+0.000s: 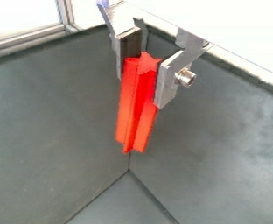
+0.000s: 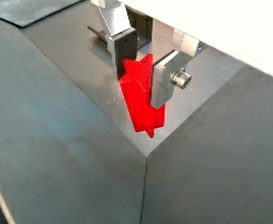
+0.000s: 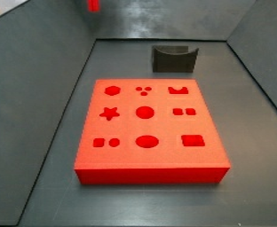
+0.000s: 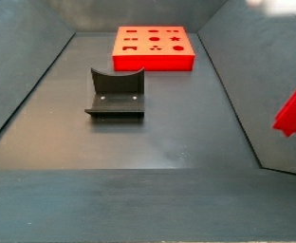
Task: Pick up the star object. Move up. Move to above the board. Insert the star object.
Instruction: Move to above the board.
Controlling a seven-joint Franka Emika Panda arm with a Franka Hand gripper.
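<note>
i'm seeing the gripper [image 1: 150, 63] clamped on the star object [image 1: 136, 105] in both wrist views; its two flat silver fingers [image 1: 174, 77] are pressing the upper part of the bright-red peg from either side, and the peg is hanging down below them with its ridged, star-profiled length showing [image 2: 140, 101]. in those same views the peg's lower end is hovering over grey floor where it meets a grey wall, not touching either as far as i can tell.

in a side view i'm catching only a small red bit of the star object [image 3: 93, 5] at the very upper edge of the picture, well above the floor inside the far end of the bin. in a side view from the opposite end, the peg [image 4: 291, 110] is showing at the right edge, tilted, off against the right wall and well apart from everything on the floor; the gripper itself is cut off there, so i can't make it out.

the board [image 3: 159, 168] is lying flat on the grey floor, a thick red slab with its star, circle, square and hexagon cut-outs all facing up, and it's showing in both side views [image 4: 156, 63]. the fixture [image 3: 173, 59], a dark bracket with a curved top, is standing on the floor near one short end of the board, apart from it [image 4: 115, 95].
</note>
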